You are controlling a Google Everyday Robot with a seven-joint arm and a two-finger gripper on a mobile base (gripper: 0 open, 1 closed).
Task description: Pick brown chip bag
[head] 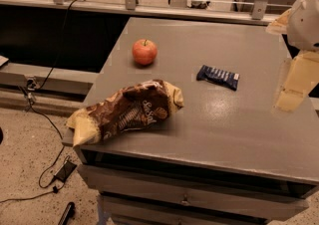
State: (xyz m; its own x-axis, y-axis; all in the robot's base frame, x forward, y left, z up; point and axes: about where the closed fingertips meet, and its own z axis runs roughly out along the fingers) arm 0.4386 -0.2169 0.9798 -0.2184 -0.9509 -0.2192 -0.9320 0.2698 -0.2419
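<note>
The brown chip bag (127, 112) lies on its side at the front left corner of the grey table (234, 129). It is crinkled dark brown foil with pale yellow ends and white script, and its left end hangs over the table's edge. My gripper (290, 94) hangs at the right edge of the view, above the table's right side. It is far to the right of the bag, touches nothing and holds nothing.
A red apple (144, 52) sits behind the bag at the table's left. A small dark blue snack wrapper (218, 76) lies mid-table, between the bag and my gripper. Cables (47, 119) run along the floor at the left. A rail (149, 10) runs behind the table.
</note>
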